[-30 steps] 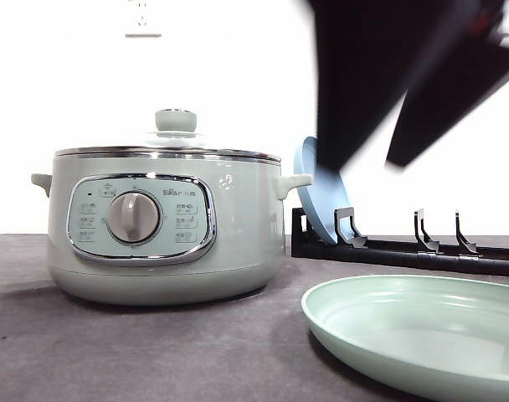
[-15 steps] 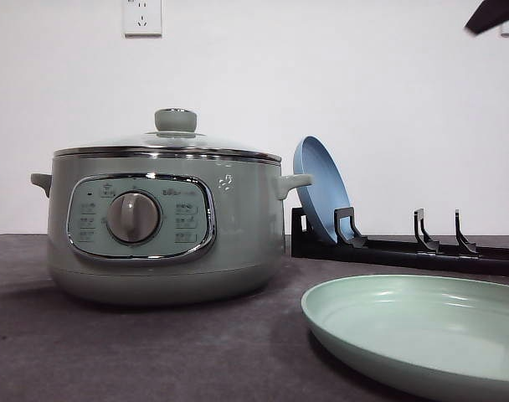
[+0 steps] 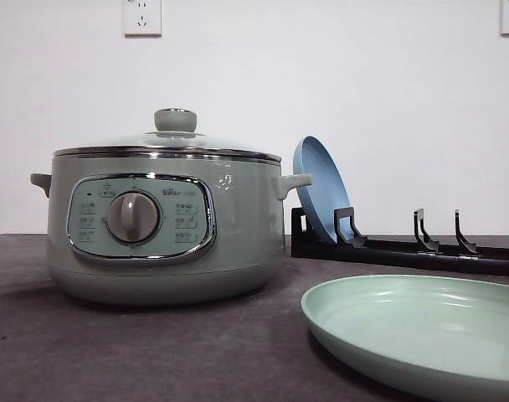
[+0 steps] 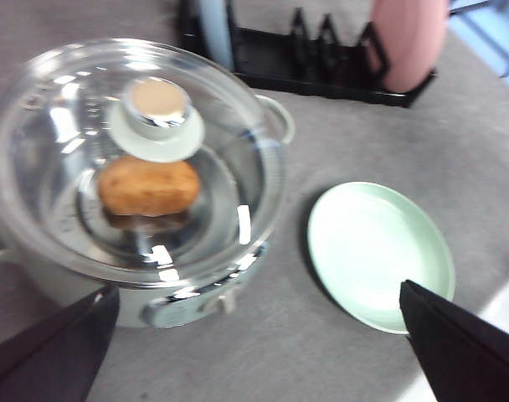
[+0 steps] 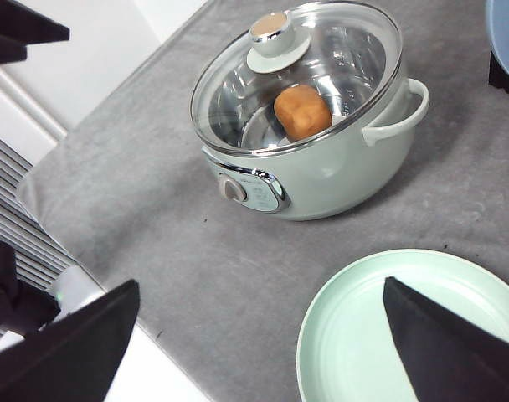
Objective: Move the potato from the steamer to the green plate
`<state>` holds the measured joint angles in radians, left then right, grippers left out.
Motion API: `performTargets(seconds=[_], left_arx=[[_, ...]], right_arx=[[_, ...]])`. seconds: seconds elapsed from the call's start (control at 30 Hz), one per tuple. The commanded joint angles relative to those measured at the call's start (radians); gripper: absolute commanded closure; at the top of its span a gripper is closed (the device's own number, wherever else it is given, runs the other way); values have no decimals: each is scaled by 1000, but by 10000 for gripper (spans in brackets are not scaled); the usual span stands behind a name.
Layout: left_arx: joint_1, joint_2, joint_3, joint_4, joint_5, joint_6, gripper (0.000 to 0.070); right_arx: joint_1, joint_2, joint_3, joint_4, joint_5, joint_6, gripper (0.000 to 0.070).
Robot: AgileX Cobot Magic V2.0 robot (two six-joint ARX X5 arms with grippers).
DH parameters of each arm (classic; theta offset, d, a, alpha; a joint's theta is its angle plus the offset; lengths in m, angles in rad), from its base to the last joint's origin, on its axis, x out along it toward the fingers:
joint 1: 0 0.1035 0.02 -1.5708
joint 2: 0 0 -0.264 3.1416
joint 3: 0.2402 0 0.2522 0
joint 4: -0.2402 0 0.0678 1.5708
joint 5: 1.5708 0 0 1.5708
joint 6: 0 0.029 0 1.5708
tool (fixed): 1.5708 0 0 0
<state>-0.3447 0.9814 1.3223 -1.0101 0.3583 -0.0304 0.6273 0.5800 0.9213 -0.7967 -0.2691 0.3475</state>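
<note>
**Potato in lidded steamer, both grippers spread and empty**

Potato (image 4: 148, 186) sits inside the steamer (image 3: 162, 226), on the metal floor of the pot, seen through the glass lid (image 5: 321, 75). Lid is on, green knob (image 3: 176, 121) on top.

Steamer stands on the grey worktop (image 3: 154, 352), dial panel facing the front camera. Green plate (image 3: 422, 331) lies flat on the worktop just beside the steamer, on its right in the front view, not touching it. Plate is bare.

Behind the plate: black dish rack (image 3: 405, 247) with a blue plate (image 3: 320, 197) standing on edge in it. A pink plate (image 4: 408, 42) stands further along the rack.

Left gripper (image 4: 254, 352): fingers wide apart, nothing between them, above the steamer and green plate. Right gripper (image 5: 263, 343): also released, fingers spread, holding nothing, one finger over the green plate's edge in the wrist view.
</note>
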Motion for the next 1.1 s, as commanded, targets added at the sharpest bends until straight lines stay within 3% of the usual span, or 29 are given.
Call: performTargets(seconds=[0.0, 0.23, 0.6, 0.7, 1.07], left_arx=[[-8, 58, 72, -29, -26, 23, 0], [-42, 309, 322, -195, -168, 23, 0], [-131, 649, 610, -222, -306, 12, 0], [-148, 728, 665, -223, -342, 12, 0], [-161, 880, 698, -185, -344, 11, 0]], right_arx=[[5, 4, 29, 9, -2, 22, 108], [5, 6, 59, 10, 8, 31, 108], [5, 6, 59, 11, 9, 31, 108], [5, 6, 59, 11, 16, 29, 108], [5, 6, 59, 10, 40, 11, 108]])
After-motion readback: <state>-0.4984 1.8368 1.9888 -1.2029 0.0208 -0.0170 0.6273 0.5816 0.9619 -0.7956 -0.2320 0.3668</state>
